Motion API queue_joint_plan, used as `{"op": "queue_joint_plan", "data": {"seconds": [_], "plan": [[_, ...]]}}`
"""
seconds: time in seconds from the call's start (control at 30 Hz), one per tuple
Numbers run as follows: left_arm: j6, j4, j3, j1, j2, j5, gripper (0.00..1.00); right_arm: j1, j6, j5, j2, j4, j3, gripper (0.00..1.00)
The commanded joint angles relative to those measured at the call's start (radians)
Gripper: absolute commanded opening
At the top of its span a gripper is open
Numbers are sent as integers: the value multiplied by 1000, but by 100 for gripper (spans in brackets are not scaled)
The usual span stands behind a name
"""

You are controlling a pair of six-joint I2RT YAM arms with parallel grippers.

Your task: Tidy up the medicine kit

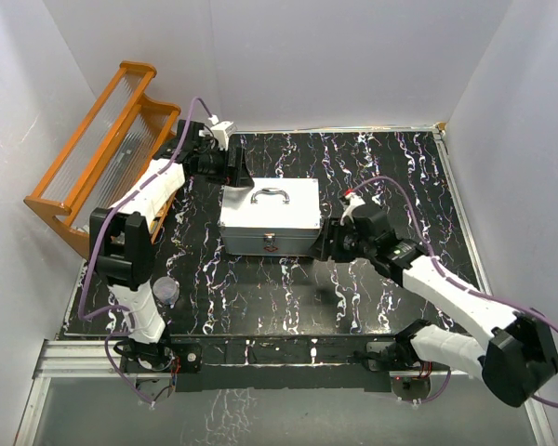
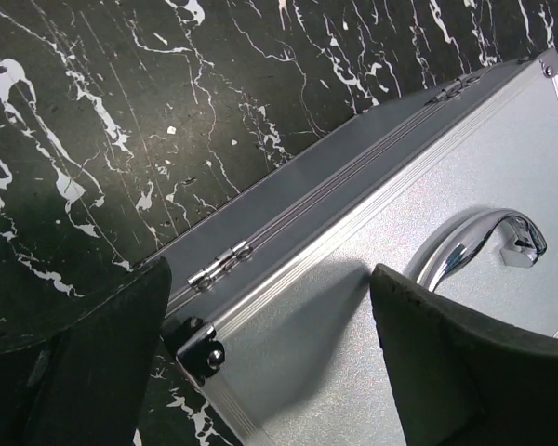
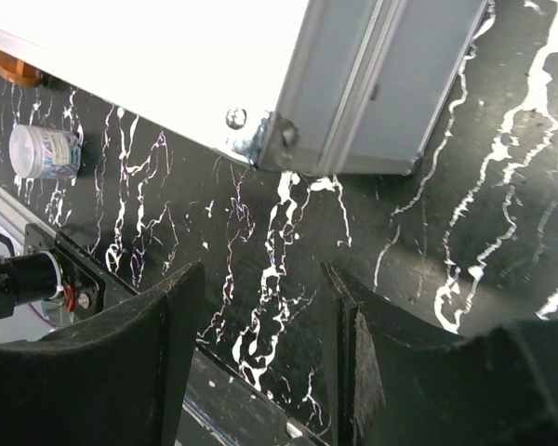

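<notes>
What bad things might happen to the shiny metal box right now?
1. The left gripper hangs open by the medicine kit's back corner, near a hinge. If it lowers, a finger might hit the lid and shove the kit.
2. The right gripper, open and empty, sits beside the near corner. A nudge might slide the kit away.
3. A small jar stands near the left arm. A swing might tip it.
</notes>
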Motion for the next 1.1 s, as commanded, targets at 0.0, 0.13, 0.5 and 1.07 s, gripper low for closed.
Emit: {"op": "queue_joint_plan", "data": {"seconds": [0.0, 0.13, 0.5, 1.07], "plan": [[116, -87, 76, -1, 34, 90, 85, 58, 21, 70, 85, 166, 57, 49], [152, -134, 95, 0, 59, 134, 78, 70, 66, 224, 152, 168, 100, 45], [111, -212, -92, -2, -72, 197, 69, 65, 0, 440, 270, 194, 204, 43], [-128, -8, -463, -2, -418, 170, 64, 45, -375, 368, 208, 442, 54, 44]]}}
